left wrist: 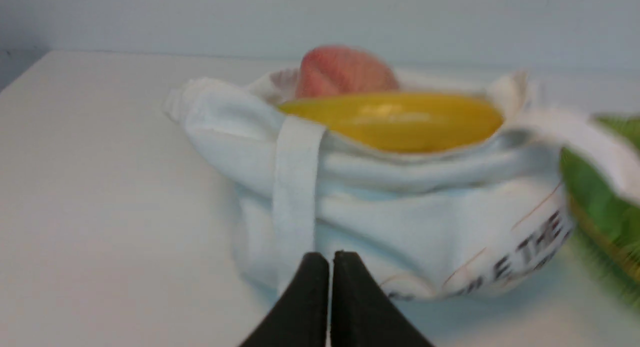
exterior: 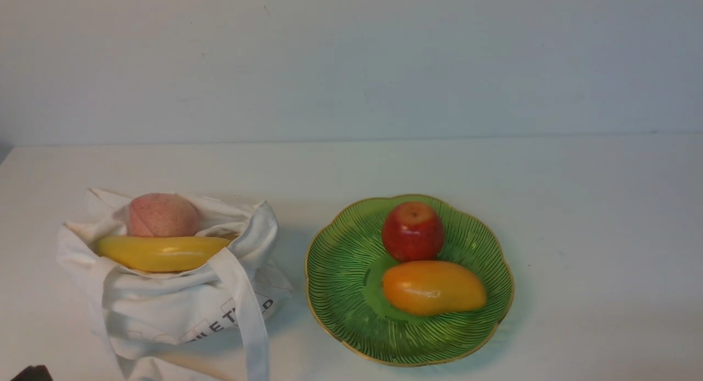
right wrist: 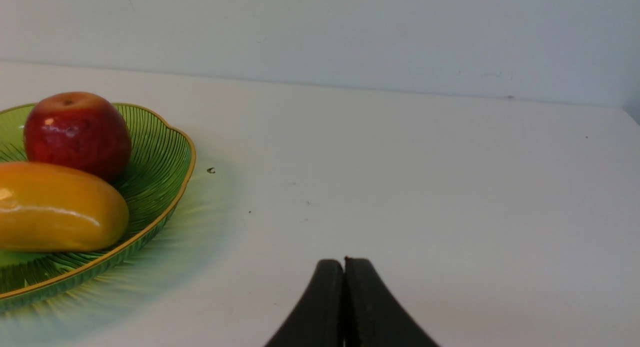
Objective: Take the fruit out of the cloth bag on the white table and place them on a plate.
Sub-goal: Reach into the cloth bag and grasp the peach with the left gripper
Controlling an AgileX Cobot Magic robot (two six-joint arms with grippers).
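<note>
White table [exterior: 576, 205] – broad and bare apart from two clusters. Cloth bag [exterior: 165, 309] slumps on the robot's left w/ its mouth open upward, one strap [exterior: 244, 309] draped down the front face, black letters on the near side. Plate [exterior: 340, 276] sits just beside the bag on its right; whether the bag touches the rim I can't tell.

Banana [exterior: 162, 253] lies across the bag mouth, near side, resting on the fabric lip. Mango [exterior: 434, 287] and apple [exterior: 413, 231] are already on the plate, touching or nearly so, taking the middle and far part; the plate's left side is bare. Peach [exterior: 163, 215] sits behind the banana in the bag, top well exposed.

Left gripper [left wrist: 330, 259] faces the bag's front from low down, fingers pressed together, nothing held. Right gripper [right wrist: 344, 264] is off to the plate's right over bare table – also closed tight and empty.

Step, as I read it: roughly halfway, 2 fruit to go, approach to the bag not yet a grasp. Next move probably falls to the left arm: open the fingers, rise above the bag lip, come down on the banana across its narrow width, clear of the strap. Banana 1st looks sensible since it blocks the near side of the peach.
</note>
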